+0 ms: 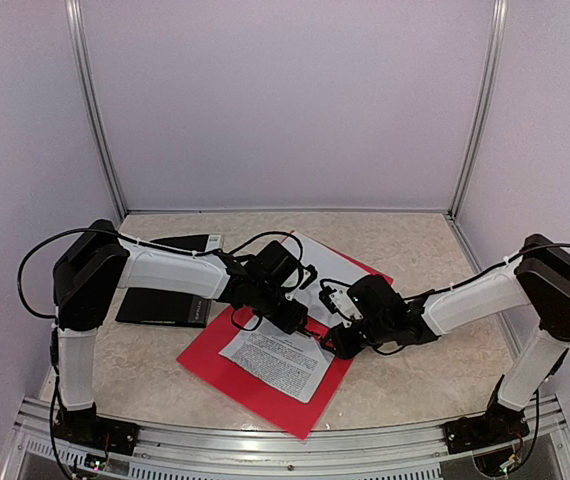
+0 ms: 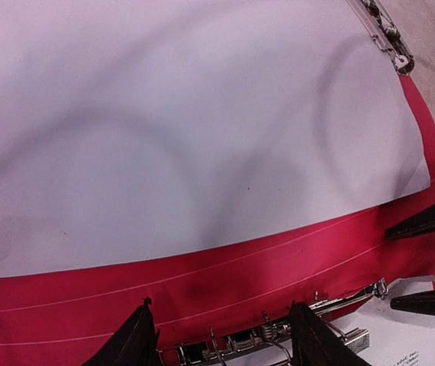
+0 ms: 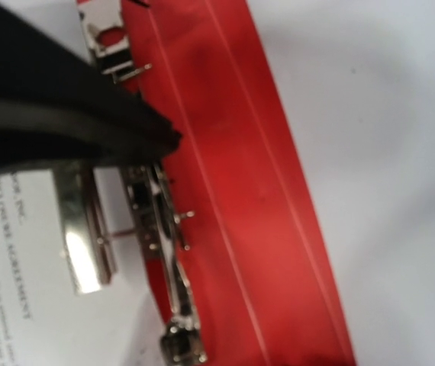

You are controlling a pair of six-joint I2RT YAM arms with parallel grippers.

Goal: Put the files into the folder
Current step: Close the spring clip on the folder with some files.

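Files: printed sheet (image 1: 280, 360) on near flap of open red folder (image 1: 250, 392), blank sheet (image 2: 187, 114) on far flap. Ring clip (image 2: 263, 334) along spine, directly under half-open left end effector (image 2: 223, 306); right end effector (image 2: 391, 267) narrow, apparently empty, at clip's end.

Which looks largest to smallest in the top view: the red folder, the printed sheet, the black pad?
1. red folder
2 and 3. printed sheet and black pad look alike; the pad is partly hidden, so unranked.

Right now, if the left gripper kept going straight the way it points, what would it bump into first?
Probably the silver metal clip mechanism just ahead of the left gripper, fixed on the open red folder; depth is unclear, so possibly the folder itself.
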